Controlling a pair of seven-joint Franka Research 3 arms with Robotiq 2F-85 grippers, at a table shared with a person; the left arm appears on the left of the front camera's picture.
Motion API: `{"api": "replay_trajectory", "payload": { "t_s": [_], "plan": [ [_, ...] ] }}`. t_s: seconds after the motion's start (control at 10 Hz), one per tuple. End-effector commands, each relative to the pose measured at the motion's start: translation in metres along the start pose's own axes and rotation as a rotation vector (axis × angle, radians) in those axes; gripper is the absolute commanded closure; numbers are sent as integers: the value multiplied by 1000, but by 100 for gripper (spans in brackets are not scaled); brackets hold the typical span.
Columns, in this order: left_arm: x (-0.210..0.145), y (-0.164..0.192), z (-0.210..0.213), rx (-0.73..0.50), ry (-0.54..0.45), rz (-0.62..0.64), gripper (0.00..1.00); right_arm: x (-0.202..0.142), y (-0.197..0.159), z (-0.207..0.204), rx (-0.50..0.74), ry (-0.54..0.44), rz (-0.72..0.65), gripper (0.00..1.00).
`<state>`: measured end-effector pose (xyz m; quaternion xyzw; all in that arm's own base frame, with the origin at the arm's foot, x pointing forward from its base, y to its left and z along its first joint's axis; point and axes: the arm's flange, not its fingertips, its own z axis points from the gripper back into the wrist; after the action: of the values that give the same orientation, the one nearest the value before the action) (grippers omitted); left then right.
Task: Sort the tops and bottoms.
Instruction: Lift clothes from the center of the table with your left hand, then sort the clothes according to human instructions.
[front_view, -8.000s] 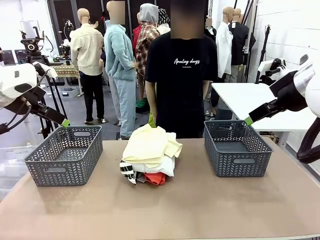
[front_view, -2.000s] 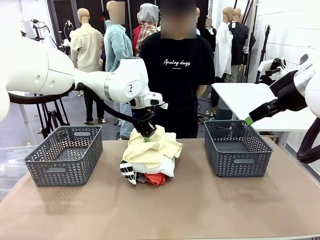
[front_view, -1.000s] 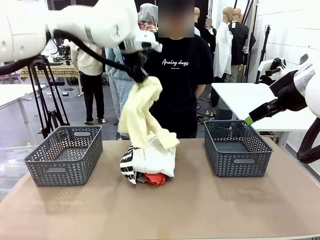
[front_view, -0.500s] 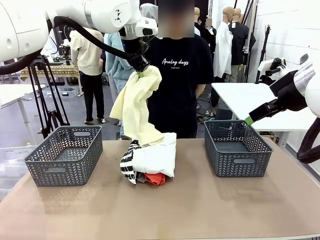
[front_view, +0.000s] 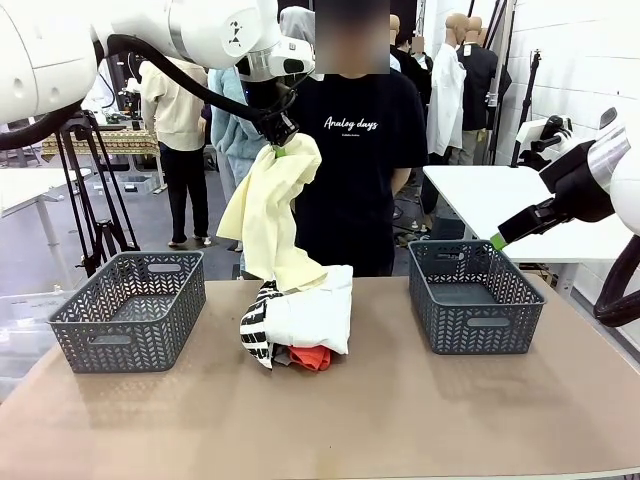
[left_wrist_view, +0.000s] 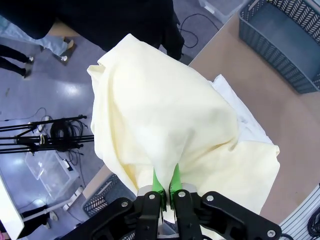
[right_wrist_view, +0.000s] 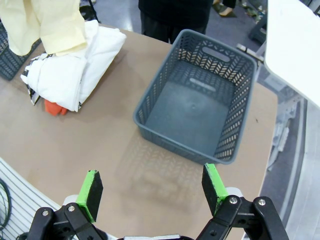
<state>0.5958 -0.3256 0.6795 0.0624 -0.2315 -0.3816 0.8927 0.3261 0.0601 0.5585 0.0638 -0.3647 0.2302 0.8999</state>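
My left gripper (front_view: 281, 148) is raised high above the table's middle, shut on the pale yellow garment (front_view: 270, 215), which hangs down with its lower end still on the pile. In the left wrist view the yellow garment (left_wrist_view: 165, 135) drapes over my pinched left gripper (left_wrist_view: 166, 185). The pile holds a white garment (front_view: 313, 318), a black-and-white patterned one (front_view: 254, 328) and an orange-red one (front_view: 311, 357). At the right, above the far side of the right basket, my right gripper (front_view: 497, 241) hovers. Its jaws stand wide apart with nothing between them, as the right gripper (right_wrist_view: 152, 191) shows over the table.
A grey basket (front_view: 128, 310) stands at the table's left and another grey basket (front_view: 473, 296) at the right, both empty. A person in a black T-shirt (front_view: 362, 160) stands at the far edge behind the pile. A white table (front_view: 510, 200) sits at the back right.
The left gripper had lifted the yellow garment off the pile a second ago; since then it has shifted slightly and the cloth has swung left. The right arm has not moved.
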Motion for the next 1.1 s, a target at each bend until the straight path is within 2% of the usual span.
{"api": "replay_trajectory", "payload": {
  "t_s": [0.0, 1.0],
  "plan": [
    [-2, 2, 4, 4, 0, 2, 100, -1, -1, -2, 10, 1, -1, 0],
    [-2, 2, 4, 4, 0, 2, 100, -1, -1, -2, 10, 1, -1, 0]
  ]
}}
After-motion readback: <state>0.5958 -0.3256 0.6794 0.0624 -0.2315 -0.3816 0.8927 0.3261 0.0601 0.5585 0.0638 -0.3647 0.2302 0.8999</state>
